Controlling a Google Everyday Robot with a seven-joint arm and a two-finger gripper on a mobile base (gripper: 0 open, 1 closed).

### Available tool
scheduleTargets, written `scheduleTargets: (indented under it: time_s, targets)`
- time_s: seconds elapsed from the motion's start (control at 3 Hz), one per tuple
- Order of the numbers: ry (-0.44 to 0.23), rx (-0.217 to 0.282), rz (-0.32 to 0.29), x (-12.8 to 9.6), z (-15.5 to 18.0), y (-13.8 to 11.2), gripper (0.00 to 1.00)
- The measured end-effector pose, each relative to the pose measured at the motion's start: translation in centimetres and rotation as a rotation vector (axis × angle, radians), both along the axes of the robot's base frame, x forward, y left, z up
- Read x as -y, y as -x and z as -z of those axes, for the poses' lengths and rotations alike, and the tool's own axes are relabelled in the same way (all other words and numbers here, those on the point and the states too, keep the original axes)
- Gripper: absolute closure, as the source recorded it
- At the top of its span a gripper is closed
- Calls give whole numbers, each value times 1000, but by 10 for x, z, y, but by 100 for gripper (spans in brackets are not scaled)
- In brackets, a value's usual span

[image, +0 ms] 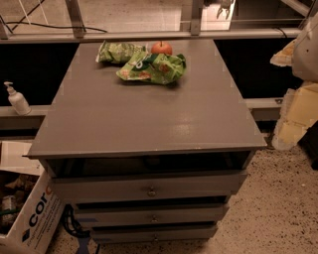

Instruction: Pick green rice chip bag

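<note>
green rice chip bag [155, 68] at far middle of cabinet top [149, 114], just before apple [161, 48], beside paler bag [117, 51] | gripper [290, 124] at right edge, well apart; jaws open | we judge the bag light, soft, slippery foil; pinch a raised crumple mid-bag

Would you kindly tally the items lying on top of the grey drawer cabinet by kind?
Green snack bags: 2 (green rice chip bag, smaller paler bag)
Apple: 1
Total: 3
The gripper is at the view's right edge, beside the cabinet.
</note>
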State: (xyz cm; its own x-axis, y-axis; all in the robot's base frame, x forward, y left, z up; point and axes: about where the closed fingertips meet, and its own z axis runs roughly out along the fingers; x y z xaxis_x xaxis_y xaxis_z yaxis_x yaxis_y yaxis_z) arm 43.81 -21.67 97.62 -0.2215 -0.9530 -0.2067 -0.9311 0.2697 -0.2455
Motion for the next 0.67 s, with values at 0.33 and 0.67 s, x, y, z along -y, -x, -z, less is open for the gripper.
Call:
scheduleTargets:
  time_s: [0.33, 0.67]
  targets:
    - [0, 0, 0, 0, 0, 0, 0]
    - [-6, 24, -25, -7, 5, -8, 0]
